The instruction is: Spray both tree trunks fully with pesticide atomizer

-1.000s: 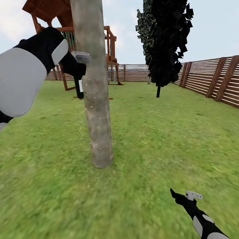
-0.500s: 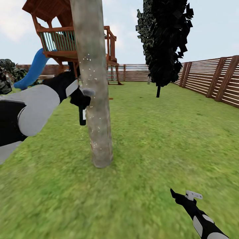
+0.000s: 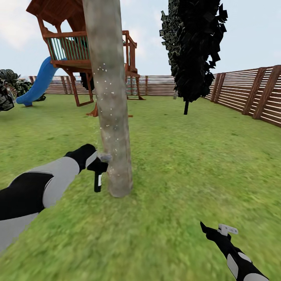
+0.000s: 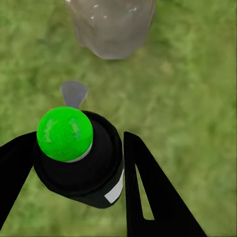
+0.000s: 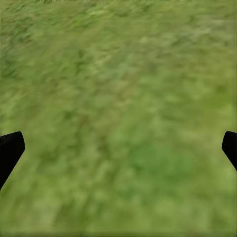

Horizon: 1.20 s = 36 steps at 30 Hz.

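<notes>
Head view, tree: a thick, round grey-brown mottled tree trunk [image 3: 113,117] rises from the grass lawn [image 3: 187,164] at centre left, bare of branches as far up as the frame reaches, with small pale specks scattered over its bark.
Head view, left arm: the black-and-white left arm reaches forward low to the ground, and the left gripper [image 3: 98,166] sits just beside the foot of the trunk, on its left side.
Left gripper's hold: its two black fingers [image 4: 148,192] are closed against the sides of a small black cylindrical pesticide atomizer [image 4: 81,160].
Atomizer, left wrist view: a bright green round knob tops the black body, a white label patch shows on its side, and a small grey nozzle points towards the base of the trunk [image 4: 111,27]; the trunk base is near but apart from the nozzle.
Atomizer, head view: it [image 3: 97,181] hangs below the gripper as a dark upright bottle, close to the grass and just beside the trunk.
Right arm: the right gripper [image 3: 208,230] hangs low at the lower right, well apart from the tree.
Right gripper's state: its black fingertips [image 5: 10,150] sit at opposite edges of the wrist view, spread wide with bare grass between them.
Background: a brown wooden playset [image 3: 74,47] with a blue slide [image 3: 37,86], a dark narrow conifer [image 3: 193,50] and a brown slatted fence [image 3: 249,95].
</notes>
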Tool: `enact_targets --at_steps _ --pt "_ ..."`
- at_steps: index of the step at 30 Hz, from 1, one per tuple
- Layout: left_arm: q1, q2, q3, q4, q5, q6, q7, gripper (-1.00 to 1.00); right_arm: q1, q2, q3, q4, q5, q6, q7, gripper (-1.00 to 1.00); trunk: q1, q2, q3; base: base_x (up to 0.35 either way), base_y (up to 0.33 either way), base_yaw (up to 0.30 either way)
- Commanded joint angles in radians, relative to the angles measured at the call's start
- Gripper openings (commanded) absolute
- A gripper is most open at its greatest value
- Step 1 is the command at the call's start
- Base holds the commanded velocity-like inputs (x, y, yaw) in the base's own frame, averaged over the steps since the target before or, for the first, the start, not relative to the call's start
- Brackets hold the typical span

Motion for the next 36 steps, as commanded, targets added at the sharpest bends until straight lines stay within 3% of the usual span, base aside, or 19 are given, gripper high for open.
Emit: enact_targets --at_steps 1,7,9,15,27,36 --pt "0.033 0.005 0.002 0.000 0.002 -0.031 0.000 -1.00 0.000 0.000 0.000 0.000 0.000 0.000 0.000 1.00 0.000 0.000 0.000 0.000 0.000 0.000" --pt "0.173 0.009 0.002 0.000 0.002 -0.158 0.000 -1.00 0.000 0.001 0.000 0.000 0.000 0.000 0.000 1.00 0.000 0.000 0.000 0.000 0.000 0.000" --pt "0.186 0.009 0.002 0.000 0.003 -0.189 0.000 -1.00 0.000 0.001 0.000 0.001 0.000 0.000 0.000 1.00 0.000 0.000 0.000 0.000 0.000 0.038" --pt "0.193 0.004 0.002 0.000 0.010 -0.206 0.000 -1.00 0.000 0.002 0.000 0.000 0.000 0.000 0.000 1.00 0.000 0.000 0.000 0.000 -0.208 0.223" --pt "0.203 0.004 0.002 0.000 0.010 -0.206 0.002 -1.00 0.000 0.001 0.000 0.000 0.000 0.000 0.000 1.00 0.000 0.000 0.000 0.000 -0.308 0.013" --pt "0.214 0.004 0.002 0.000 0.010 -0.206 0.003 -1.00 0.000 0.002 0.000 0.000 0.000 0.000 0.000 1.00 0.000 0.000 0.000 0.000 -0.309 0.233"
